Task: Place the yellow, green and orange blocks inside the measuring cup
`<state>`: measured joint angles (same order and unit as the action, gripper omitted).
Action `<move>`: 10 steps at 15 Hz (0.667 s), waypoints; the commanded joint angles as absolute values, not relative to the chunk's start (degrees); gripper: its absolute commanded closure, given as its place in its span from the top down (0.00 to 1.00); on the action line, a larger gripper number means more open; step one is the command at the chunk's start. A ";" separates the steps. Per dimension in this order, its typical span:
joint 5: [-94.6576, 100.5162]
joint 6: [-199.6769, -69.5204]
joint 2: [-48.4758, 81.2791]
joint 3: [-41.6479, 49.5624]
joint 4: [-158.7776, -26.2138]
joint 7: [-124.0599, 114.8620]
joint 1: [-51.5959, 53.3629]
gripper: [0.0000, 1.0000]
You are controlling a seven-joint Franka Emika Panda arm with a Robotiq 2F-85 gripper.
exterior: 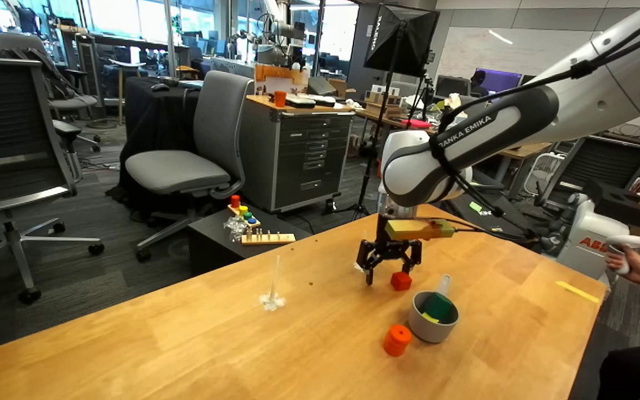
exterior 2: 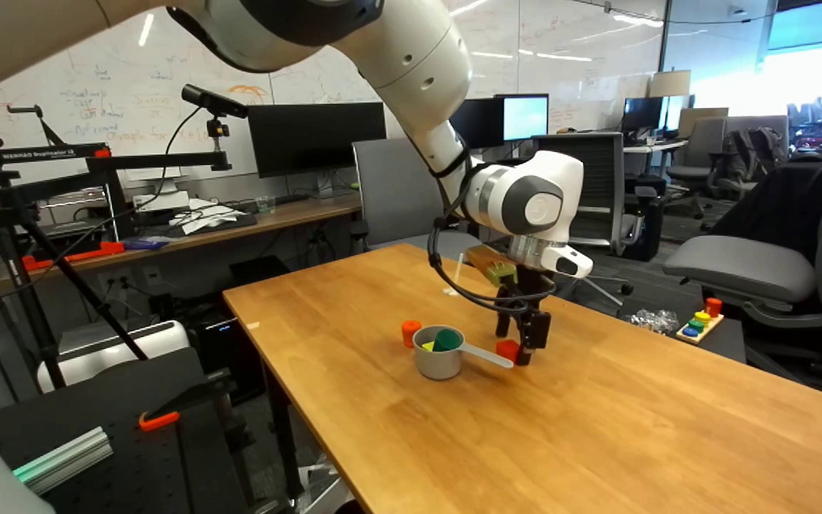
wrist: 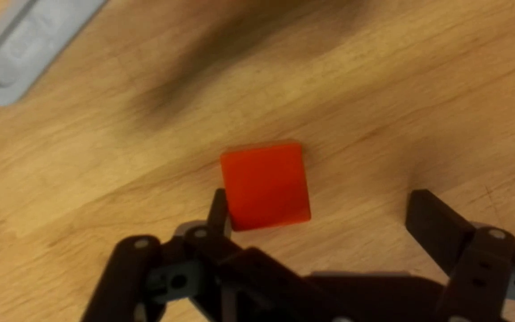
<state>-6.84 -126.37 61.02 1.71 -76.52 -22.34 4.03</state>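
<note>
Two of the three wanted blocks, the dark green block (exterior: 438, 306) and the yellow block (exterior: 430, 318), sit inside the grey measuring cup (exterior: 433, 334); of the yellow I catch only a sliver. The orange cylindrical block (exterior: 397, 340) stands outside on the wooden table (exterior: 198, 344), just beside the cup; whether they touch I cannot tell. From the Robotiq gripper (wrist: 321, 205) it lies farther off than the cup, toward the cup's far side, so I judge the next reach must pass over or around the cup. Its straight handle (exterior 2: 486, 354) juts out on the gripper's side. The gripper's jaws stand wide apart, grasping nothing; the red cube (wrist: 266, 185) rests between them, nearer one, and seems the wrong block to close on.
</note>
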 commanded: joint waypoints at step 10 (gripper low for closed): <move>-6.76 -126.10 59.16 0.91 -81.61 -19.71 5.46 1.00</move>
